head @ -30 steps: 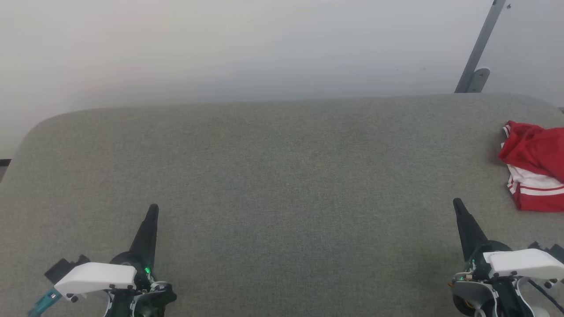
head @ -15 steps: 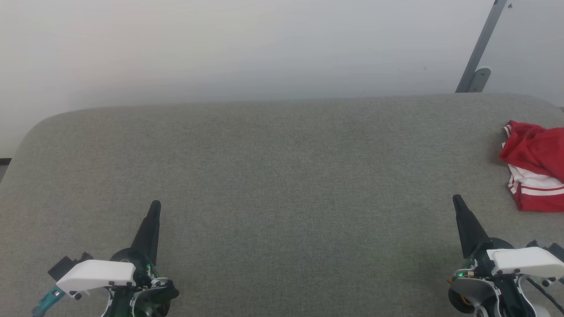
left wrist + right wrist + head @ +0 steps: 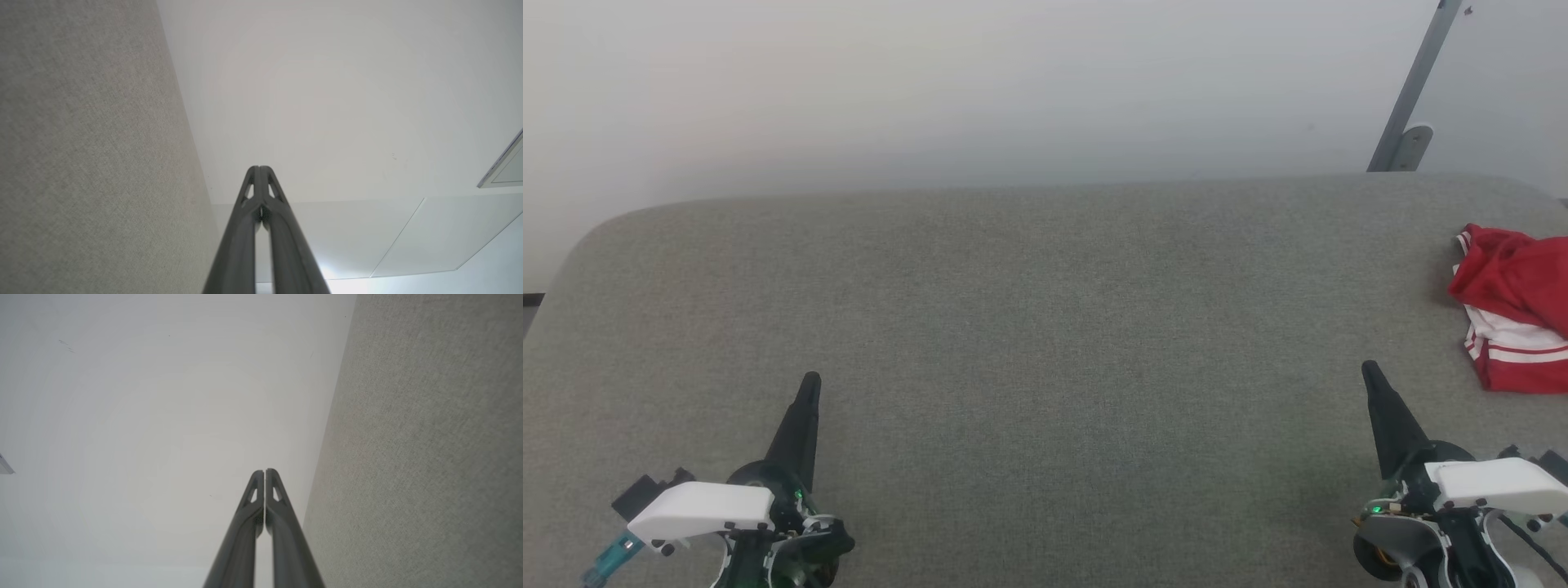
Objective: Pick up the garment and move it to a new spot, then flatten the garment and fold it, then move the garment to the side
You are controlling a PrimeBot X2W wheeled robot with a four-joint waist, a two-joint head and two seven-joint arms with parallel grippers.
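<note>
Both grippers have crept a touch up the head view over the last second, and in the last half of it they barely stir. Left gripper (image 3: 810, 377) sits low on the left, right gripper (image 3: 1369, 366) low on the right, each a dark spike pointing away from the robot over the grey fabric surface (image 3: 1045, 327). Neither one touches anything, and nothing is carried.

Over to the left wrist view: the two long fingers (image 3: 241, 228) lie pressed together, meeting at the tips with only a hairline seam between them. Same story on the right wrist view, where the fingers (image 3: 245, 531) are drawn tight against each other, tips side by side. So both pincers are closed on nothing at all.

And the garment (image 3: 1515, 282)? It lies way out at the right edge of the grey surface, folded in a loose bundle, red cloth on top with a white band and red stripes showing below. The head view's right border cuts it off, so how far it reaches cannot be told. It lies beyond the right gripper and off to that gripper's right, clearly apart from it, and well apart from the left gripper across the whole width of the surface.

Behind the surface's rounded far edge stands a pale wall (image 3: 931, 82), and a slanted grey metal strut (image 3: 1413, 90) rises against it at the upper right. White wrist housings show at the bottom of the head view, each with a small green light glowing.
</note>
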